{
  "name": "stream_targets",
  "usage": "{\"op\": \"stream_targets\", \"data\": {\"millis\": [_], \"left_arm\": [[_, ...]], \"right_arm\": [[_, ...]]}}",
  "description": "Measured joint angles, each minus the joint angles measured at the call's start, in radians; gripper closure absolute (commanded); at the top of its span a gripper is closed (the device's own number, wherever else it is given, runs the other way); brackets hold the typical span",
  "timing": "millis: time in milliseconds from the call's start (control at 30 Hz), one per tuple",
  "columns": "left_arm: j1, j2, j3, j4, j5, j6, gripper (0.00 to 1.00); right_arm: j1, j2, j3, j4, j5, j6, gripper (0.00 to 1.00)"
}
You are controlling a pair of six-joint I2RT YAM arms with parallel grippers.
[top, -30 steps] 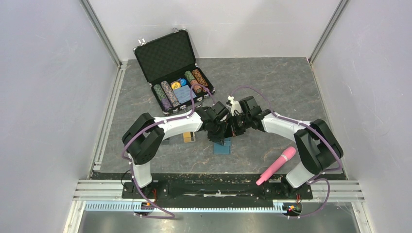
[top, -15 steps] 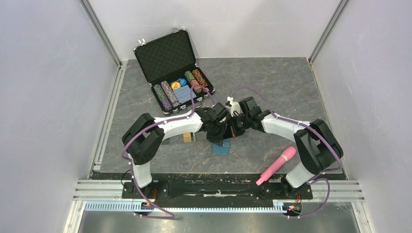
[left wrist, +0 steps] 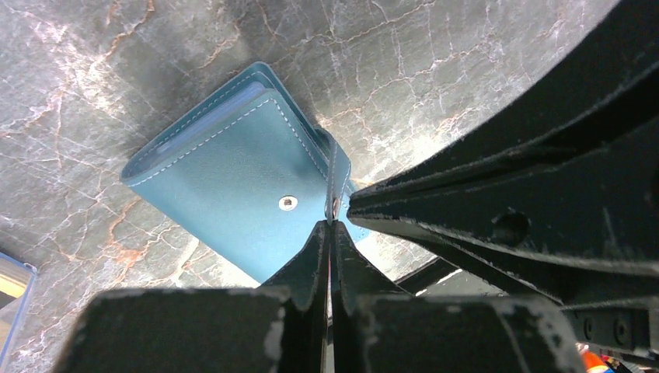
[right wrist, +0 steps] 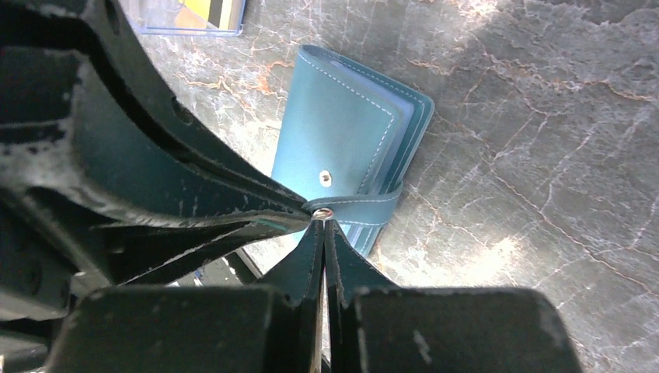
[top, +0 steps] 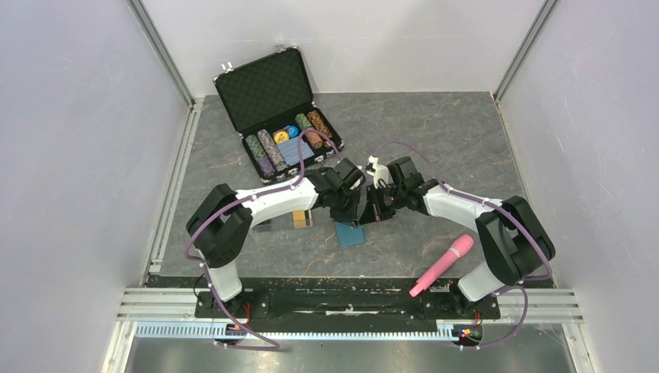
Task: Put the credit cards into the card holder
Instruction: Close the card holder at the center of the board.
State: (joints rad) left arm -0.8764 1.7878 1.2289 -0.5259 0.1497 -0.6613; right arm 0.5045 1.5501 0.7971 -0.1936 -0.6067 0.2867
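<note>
teal holder (top: 350, 234) lies folded on the table (top: 466, 140), between the arms. left gripper (left wrist: 330, 225) is clamped on its strap (right wrist: 365, 208); right gripper (right wrist: 320, 223) is pressed together, tips touching the strap's snap end.

left arm (top: 268, 202), left of centre: white shell links, blocky black joints. right arm (top: 455, 203), right of centre: same white shells, same black joints. purple cables (top: 404, 143): thin, looping off both arms. base bar (top: 342, 301), bottom of frame: flat black plate. left gripper (left wrist: 330, 225), right gripper (right wrist: 321, 219): matt black tapered wedges, edges scuffed pale, one round hole in a side face.
</note>
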Motion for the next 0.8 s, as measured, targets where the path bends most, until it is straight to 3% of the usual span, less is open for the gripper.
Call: {"op": "stream_targets", "data": {"millis": [800], "left_arm": [[0.005, 0.042, 0.002, -0.076, -0.061, 0.024, 0.98]], "right_arm": [[0.000, 0.103, -0.010, 0.119, -0.100, 0.059, 1.00]]}}
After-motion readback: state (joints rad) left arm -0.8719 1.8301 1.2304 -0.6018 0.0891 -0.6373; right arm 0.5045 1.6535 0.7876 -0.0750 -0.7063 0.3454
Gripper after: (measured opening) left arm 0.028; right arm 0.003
